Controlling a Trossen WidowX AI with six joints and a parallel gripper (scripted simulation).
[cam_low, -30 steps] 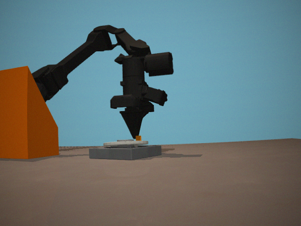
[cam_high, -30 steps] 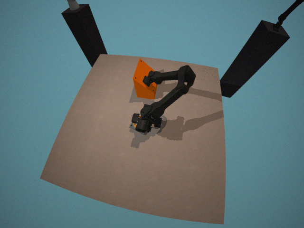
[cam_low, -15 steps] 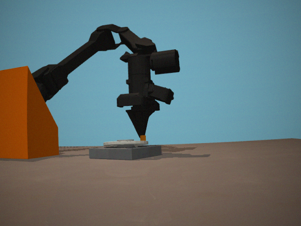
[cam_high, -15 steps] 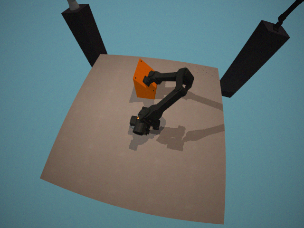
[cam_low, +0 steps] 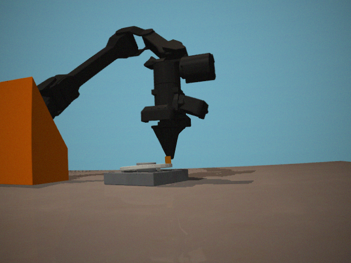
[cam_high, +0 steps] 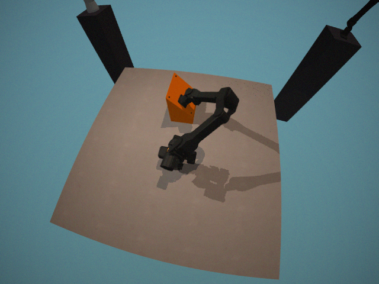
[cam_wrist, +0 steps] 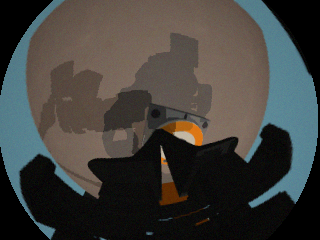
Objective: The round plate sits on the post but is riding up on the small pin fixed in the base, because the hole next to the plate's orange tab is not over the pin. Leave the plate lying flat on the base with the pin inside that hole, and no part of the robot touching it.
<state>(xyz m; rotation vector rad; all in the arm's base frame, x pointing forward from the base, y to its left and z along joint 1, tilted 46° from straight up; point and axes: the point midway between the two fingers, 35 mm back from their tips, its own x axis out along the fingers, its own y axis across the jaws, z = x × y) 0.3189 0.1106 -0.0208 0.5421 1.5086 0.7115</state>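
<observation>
Brown table (cam_low: 255, 212), tilted plate (cam_low: 146, 167), right edge up.

The arm (cam_low: 93, 61) is matte black throughout, built of chunky angular links, with a cylindrical wrist housing and fingers (cam_low: 169, 147) tapering to a point.
</observation>
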